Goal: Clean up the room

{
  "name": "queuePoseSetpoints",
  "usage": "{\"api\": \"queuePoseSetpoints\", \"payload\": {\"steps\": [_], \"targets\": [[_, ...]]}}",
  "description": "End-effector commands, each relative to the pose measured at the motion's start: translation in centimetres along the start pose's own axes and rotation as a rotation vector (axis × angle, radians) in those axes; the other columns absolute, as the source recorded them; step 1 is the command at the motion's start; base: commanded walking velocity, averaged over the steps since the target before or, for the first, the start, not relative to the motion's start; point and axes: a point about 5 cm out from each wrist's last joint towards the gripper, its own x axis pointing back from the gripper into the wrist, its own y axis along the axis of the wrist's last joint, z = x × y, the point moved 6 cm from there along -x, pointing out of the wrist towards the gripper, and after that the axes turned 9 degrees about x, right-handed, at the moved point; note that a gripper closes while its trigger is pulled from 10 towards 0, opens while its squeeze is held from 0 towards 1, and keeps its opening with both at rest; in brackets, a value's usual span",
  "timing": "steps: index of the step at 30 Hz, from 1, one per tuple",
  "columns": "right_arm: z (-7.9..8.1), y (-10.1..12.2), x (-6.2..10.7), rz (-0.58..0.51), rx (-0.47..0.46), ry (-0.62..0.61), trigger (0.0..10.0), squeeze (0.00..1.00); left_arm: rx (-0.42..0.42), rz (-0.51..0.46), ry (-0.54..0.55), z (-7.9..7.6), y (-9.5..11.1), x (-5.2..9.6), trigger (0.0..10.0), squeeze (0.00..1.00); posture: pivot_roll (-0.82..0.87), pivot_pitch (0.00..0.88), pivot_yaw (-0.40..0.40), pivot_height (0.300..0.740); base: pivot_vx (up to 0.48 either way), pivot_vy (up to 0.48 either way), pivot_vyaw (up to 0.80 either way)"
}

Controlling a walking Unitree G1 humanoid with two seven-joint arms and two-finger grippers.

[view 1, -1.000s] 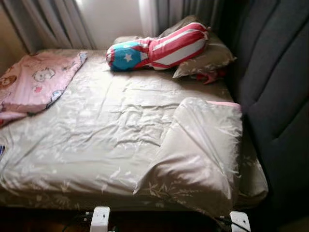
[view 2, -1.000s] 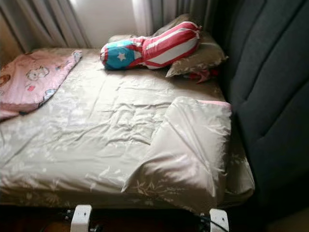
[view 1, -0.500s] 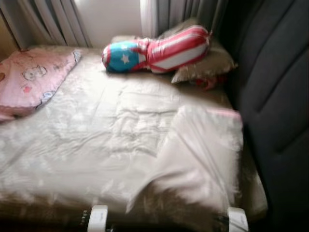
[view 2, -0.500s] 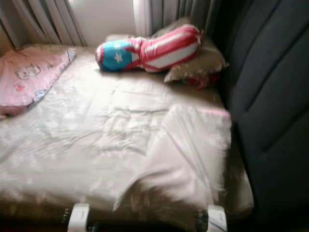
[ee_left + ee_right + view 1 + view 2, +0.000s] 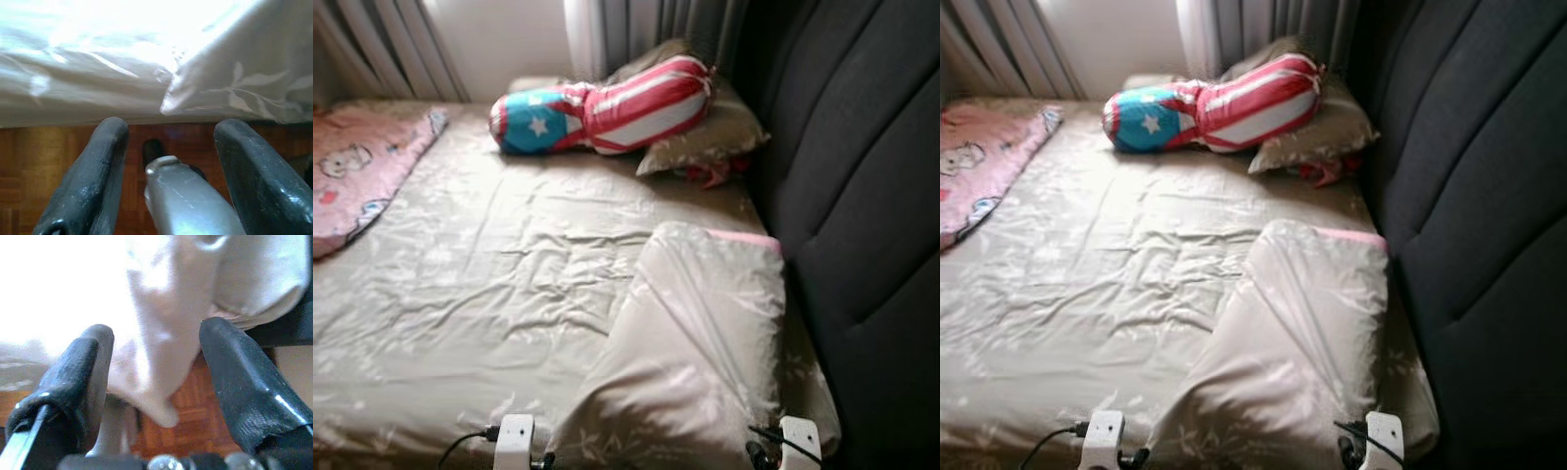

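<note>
Between the earlier pictures and now the whole head view has shifted: the bed (image 5: 489, 294) fills more of the frame and its contents sit further left. This is camera motion from the robot closing in on the bed's near edge, not a displacement of the bedding.

Positions relative to the folded beige blanket (image 5: 690, 333):
- It lies on the bed beside the dark upholstered headboard (image 5: 862, 196), overhanging the near edge.
- Beyond it: a beige pillow (image 5: 705, 137), with a stars-and-stripes bolster (image 5: 602, 103) resting on it.
- Far across the sheet: a pink cartoon-print blanket (image 5: 357, 171).

Left gripper (image 5: 168, 166): fingers spread, empty, below the mattress edge over the parquet floor (image 5: 29, 156).
Right gripper (image 5: 156, 387): fingers spread; a hanging blanket corner lies between them, not clamped.

Assessment: approach is nearly complete; grasping the blanket appears to be the next operation.
</note>
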Motion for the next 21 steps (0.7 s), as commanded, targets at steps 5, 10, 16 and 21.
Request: {"api": "queuePoseSetpoints", "payload": {"steps": [5, 10, 16, 21], "targets": [[-0.8, 0.3, 0.3, -0.058, -0.071, -0.043, 10.0, 0.00, 0.010, -0.161, -0.066, -1.5, 4.7, -0.5, 10.0, 0.00, -0.04, 0.075, -0.040, 0.733, 0.000, 0.000, 0.00], [0.7, 8.7, -1.2, -0.258, -0.056, -0.039, 10.0, 0.00, 0.022, -0.291, -0.127, -2.8, 8.4, -0.4, 10.0, 0.00, -0.04, 0.076, -0.041, 0.733, 0.000, 0.000, 0.00], [1.6, 12.2, -1.2, -0.360, -0.027, -0.011, 10.0, 0.00, 0.029, -0.405, -0.166, -3.6, 11.0, 0.2, 10.0, 0.00, -0.05, 0.078, -0.040, 0.733, 0.000, 0.000, 0.00], [1.5, 11.2, -1.2, -0.328, -0.019, -0.018, 10.0, 0.00, 0.031, -0.435, -0.180, -3.9, 11.4, 0.5, 10.0, 0.00, -0.04, 0.077, -0.041, 0.733, 0.000, 0.000, 0.00]]}}
